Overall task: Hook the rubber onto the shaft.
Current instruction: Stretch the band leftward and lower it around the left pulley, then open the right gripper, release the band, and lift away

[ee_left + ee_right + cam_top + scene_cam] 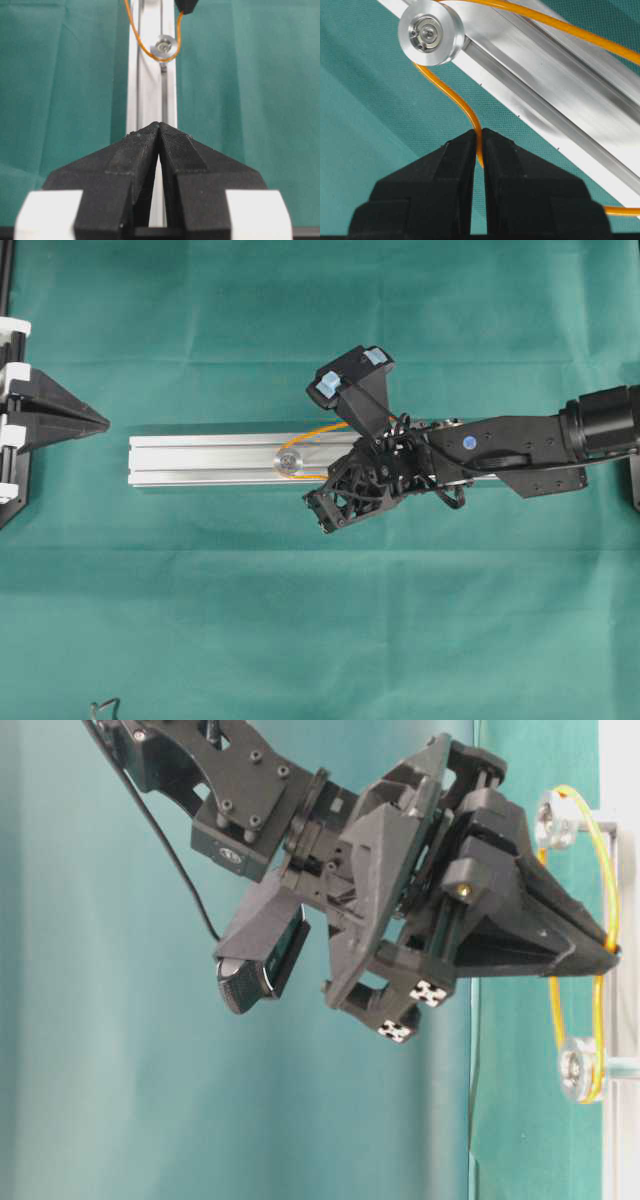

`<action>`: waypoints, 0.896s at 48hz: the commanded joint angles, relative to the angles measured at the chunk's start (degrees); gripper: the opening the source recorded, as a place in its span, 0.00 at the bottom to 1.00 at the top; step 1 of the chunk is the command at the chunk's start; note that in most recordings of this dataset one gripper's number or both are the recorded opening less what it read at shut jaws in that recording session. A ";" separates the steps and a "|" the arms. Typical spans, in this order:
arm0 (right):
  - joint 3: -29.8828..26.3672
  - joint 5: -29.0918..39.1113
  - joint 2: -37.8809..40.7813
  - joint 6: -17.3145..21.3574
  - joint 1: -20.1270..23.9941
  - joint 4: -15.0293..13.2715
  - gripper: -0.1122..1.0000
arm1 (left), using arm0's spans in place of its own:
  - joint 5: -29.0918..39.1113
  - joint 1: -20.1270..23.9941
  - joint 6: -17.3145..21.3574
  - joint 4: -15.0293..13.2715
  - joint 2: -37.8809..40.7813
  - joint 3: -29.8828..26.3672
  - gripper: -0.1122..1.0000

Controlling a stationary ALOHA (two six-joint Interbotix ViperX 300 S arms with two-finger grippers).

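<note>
The orange rubber (318, 430) (145, 50) (472, 114) loops round the silver shaft pulley (288, 461) (165, 46) (431, 32) on the aluminium rail (200, 455) (545, 85). My right gripper (479, 131) (612, 955) points down at the table beside the rail's near edge, just right of the pulley. It is shut on the rubber's near strand. In the table-level view the rubber (607, 900) bows out over its tips. My left gripper (100, 422) (159, 125) is shut and holds nothing, off the rail's left end, in line with it.
A green cloth (300, 640) covers the table. A small dark wire scrap (105, 706) lies at the front left edge. The right arm (520, 445) stretches over the rail's right half and hides it. A black upright (635, 480) stands at the right edge.
</note>
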 commanded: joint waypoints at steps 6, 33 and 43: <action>-0.62 -0.09 -2.37 -0.44 -0.18 -0.18 0.17 | -0.35 0.00 0.00 0.09 0.53 -1.76 0.12; -0.88 3.52 -3.78 -4.04 -0.35 -0.62 0.90 | -0.26 0.00 0.00 0.09 0.53 -1.76 0.12; -0.97 3.52 -5.98 -5.63 -0.35 -0.62 0.90 | -0.26 0.00 0.00 0.18 0.53 -1.76 0.12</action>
